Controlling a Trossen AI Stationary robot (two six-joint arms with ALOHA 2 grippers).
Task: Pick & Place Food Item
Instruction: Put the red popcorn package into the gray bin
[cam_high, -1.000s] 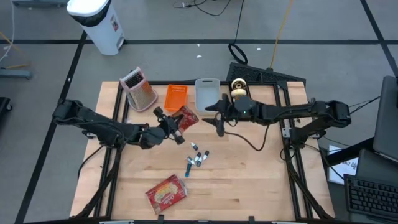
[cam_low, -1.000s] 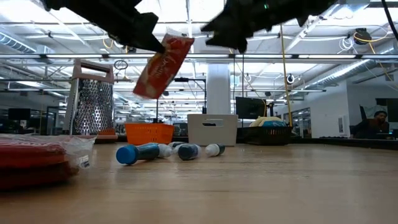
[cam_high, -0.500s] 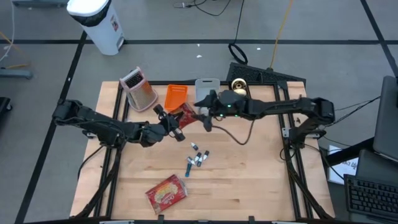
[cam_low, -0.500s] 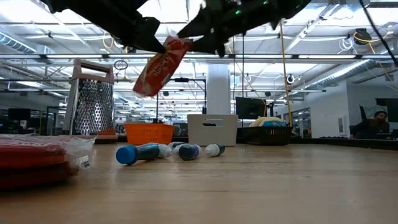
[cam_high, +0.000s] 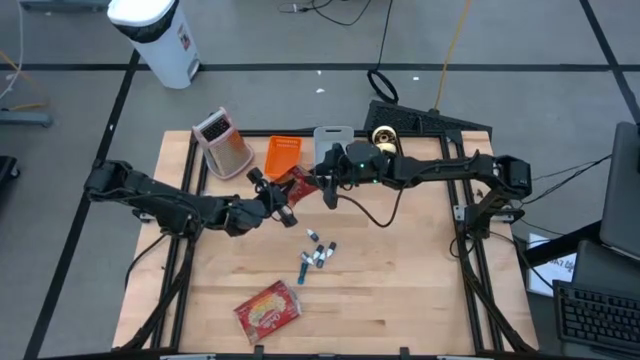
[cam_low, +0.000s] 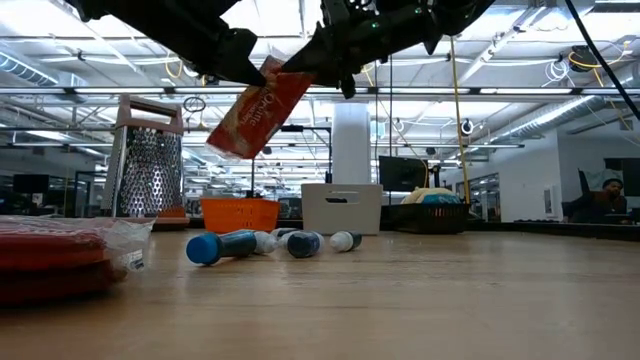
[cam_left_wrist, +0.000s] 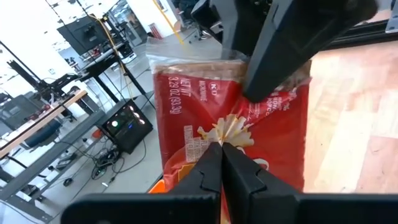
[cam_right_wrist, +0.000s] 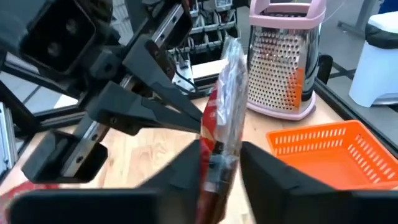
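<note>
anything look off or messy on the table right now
Mostly tidy. The blue-capped markers lie scattered in a loose heap mid-table. The red snack packet hangs tilted in the air, pinched by the left gripper, with the right gripper closing on it. Another red packet lies flat near the front edge.

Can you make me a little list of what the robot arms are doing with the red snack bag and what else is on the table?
held item: red snack bag, in the air
left gripper: shut on bag's one end
right gripper: closing on bag's other end
below: markers
back of table: grater, orange basket, white bin
front: second red packet
</note>
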